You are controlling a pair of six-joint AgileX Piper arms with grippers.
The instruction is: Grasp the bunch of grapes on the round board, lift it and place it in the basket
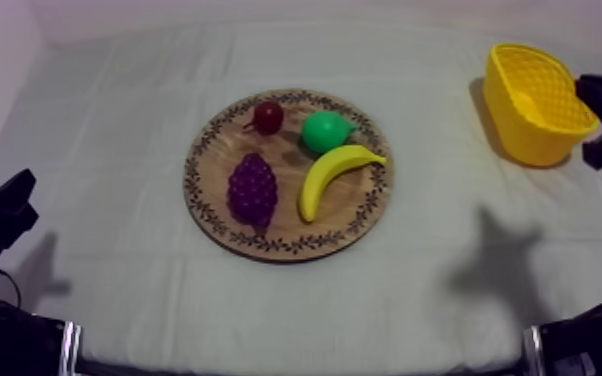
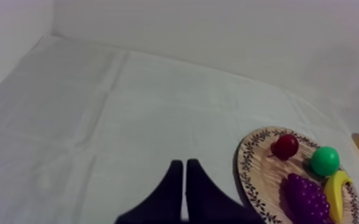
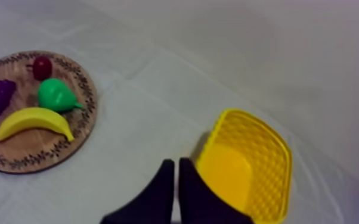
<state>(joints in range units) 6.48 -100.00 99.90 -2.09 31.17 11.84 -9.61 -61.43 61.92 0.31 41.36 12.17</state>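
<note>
At the left edge of the grey-white cloth, the left gripper rests low. Its two black fingers are pressed together into a narrow wedge with nothing between them, well apart from the fruit.

Centre: a round wooden board with a patterned rim carries four toy fruits.
- The task's object, a purple bunch of grapes, lies on the board's left half toward the near rim. Its long axis runs roughly far to near, and neither arm touches it.
- Behind the grapes sits a small red fruit, and to the right of that a green pear.
- In front of the pear lies a curved yellow banana, just beside the grapes with a strip of bare wood between them.

Right: a yellow basket with a lattice wall stands on the cloth, well apart from the board, with nothing seen inside it. The right gripper hovers well above the basket's rim, its fingers likewise closed together on nothing.

Step in hand, as judged: the approach to the grapes, not yet begun. To do it well, the working arm should:
1. Spread its fingers before descending.
2. Come down over the middle of the bunch and close across its narrow width.
3. Keep the finger on the banana side inside the bare strip so that the banana is not nudged.
4. Lift straight up clear of the rim before crossing the cloth.
5. Release only once the bunch is above the basket's opening, past its near wall.
</note>
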